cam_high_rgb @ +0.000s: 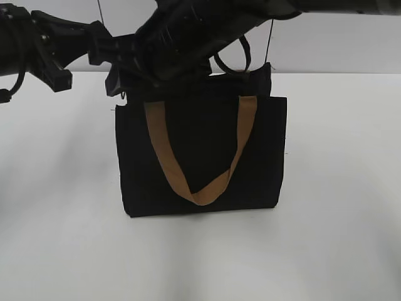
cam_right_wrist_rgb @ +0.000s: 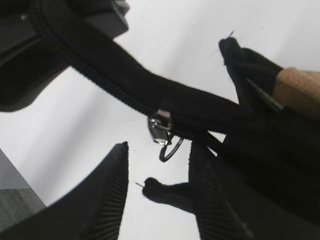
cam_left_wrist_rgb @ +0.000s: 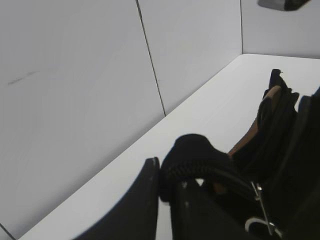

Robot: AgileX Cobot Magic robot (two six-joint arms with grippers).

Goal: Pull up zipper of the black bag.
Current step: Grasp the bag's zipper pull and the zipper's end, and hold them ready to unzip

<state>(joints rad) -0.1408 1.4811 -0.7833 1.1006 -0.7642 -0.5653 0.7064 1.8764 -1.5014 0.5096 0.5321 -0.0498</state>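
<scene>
The black bag (cam_high_rgb: pixel 200 150) stands upright on the white table, with a tan handle (cam_high_rgb: pixel 202 191) hanging down its front. My left gripper (cam_left_wrist_rgb: pixel 162 175) is shut on the black fabric end of the bag's top edge at its left corner (cam_high_rgb: pixel 119 94). The zipper (cam_right_wrist_rgb: pixel 100 75) runs along that edge. Its silver pull tab (cam_right_wrist_rgb: pixel 160 125) and ring (cam_right_wrist_rgb: pixel 171 147) also show in the left wrist view (cam_left_wrist_rgb: pixel 257 192). My right gripper (cam_right_wrist_rgb: pixel 156 162) is open, with the ring just beyond the gap between its fingertips and not touched. In the exterior view the arms hide the zipper.
The white table (cam_high_rgb: pixel 338 238) spreads around the bag. A pale panelled wall (cam_left_wrist_rgb: pixel 75 75) stands close behind it. Both black arms (cam_high_rgb: pixel 188 31) crowd above the bag's top left.
</scene>
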